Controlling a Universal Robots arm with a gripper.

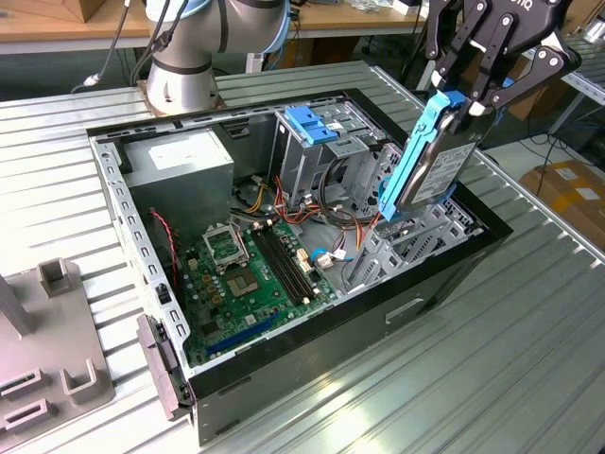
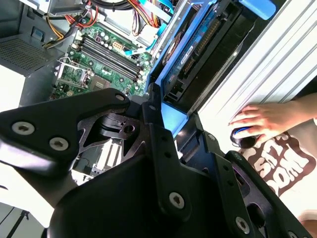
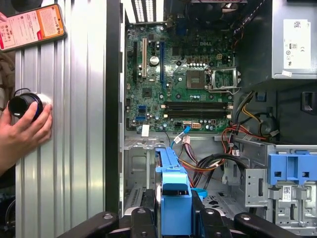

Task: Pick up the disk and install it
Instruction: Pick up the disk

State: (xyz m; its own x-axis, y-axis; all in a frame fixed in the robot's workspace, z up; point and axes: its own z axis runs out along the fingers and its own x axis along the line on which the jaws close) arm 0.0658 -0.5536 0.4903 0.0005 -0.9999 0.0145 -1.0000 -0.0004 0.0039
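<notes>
1. Exterior view
   1. We see the hand (image 1: 470,102) closed on the upper end of the disk (image 1: 430,165), its fingers on the blue carrier.
   2. The disk hangs tilted, clear of the table (image 1: 529,359), over the corner of the open computer case (image 1: 425,284) at the exterior view's right.
   3. The lower end of the disk sits just beside the grey bay frame (image 1: 416,236). We cannot tell whether the two touch.
   4. Inside the case we see the motherboard (image 1: 255,265), the power-supply box (image 1: 180,161) and a grey cage with a blue cap (image 1: 317,128).
   5. The arm base (image 1: 180,57) stands behind the case.

2. Second wrist view
   1. The black fingers of the hand (image 2: 173,116) clamp the blue carrier from both sides.
   2. The disk (image 2: 198,44) extends away from the hand.
   3. A person's hand (image 2: 262,119) rests on a dark round object (image 2: 242,136) on the table (image 2: 277,54), outside the case.

3. First wrist view
   1. The hand (image 3: 173,218) grips the disk (image 3: 173,183), which we see edge-on as a blue strip above the bay area.
   2. The motherboard (image 3: 183,84), the power-supply box (image 3: 297,44) and the blue-capped cage (image 3: 292,171) lie within the case.
   3. On the table (image 3: 74,124) beside the case, the person's hand (image 3: 22,134) touches the round object (image 3: 22,106), and a phone (image 3: 32,27) is near it.
</notes>
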